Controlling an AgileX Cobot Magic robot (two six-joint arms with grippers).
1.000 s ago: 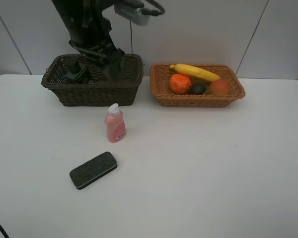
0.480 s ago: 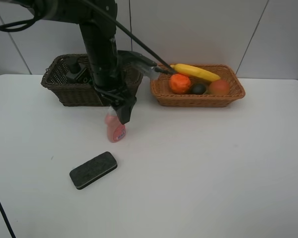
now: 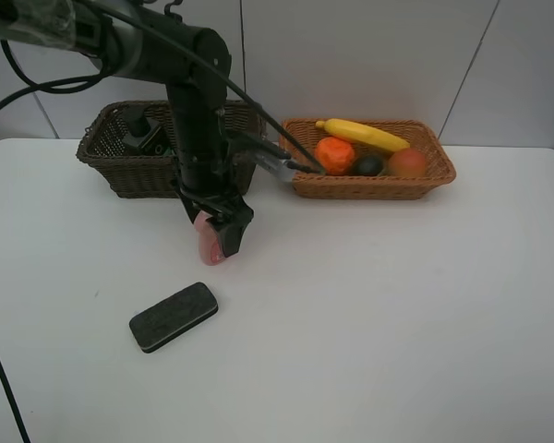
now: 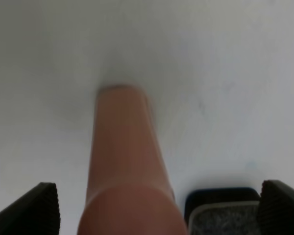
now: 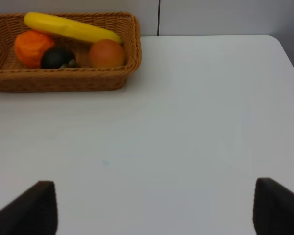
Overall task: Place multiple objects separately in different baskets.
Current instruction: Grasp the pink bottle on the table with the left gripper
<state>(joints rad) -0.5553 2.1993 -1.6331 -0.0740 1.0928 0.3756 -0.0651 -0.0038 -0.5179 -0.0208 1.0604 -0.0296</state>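
Observation:
The small pink bottle (image 3: 208,244) stands on the white table in front of the dark brown basket (image 3: 129,173). My left gripper (image 3: 220,231) is lowered over it, open. In the left wrist view the bottle (image 4: 125,166) stands between the spread fingertips (image 4: 41,208) without touching them. The black felt eraser (image 3: 174,317) lies nearer the front and also shows in the left wrist view (image 4: 225,211). The light basket (image 3: 300,175) holds the banana (image 3: 362,134), orange (image 3: 334,155), mangosteen (image 3: 368,165) and red-orange fruit (image 3: 407,162). My right gripper (image 5: 149,208) is open and empty above bare table. The marker is not visible.
Dark items, hard to tell apart, lie in the dark brown basket behind my left arm (image 3: 198,120). The two baskets stand side by side along the back edge, by the wall. The right wrist view shows the light basket (image 5: 132,54) with the fruit in it.
My left arm has come almost straight down, and its open gripper now straddles the pink bottle. Bottle, eraser and fruit have not moved.

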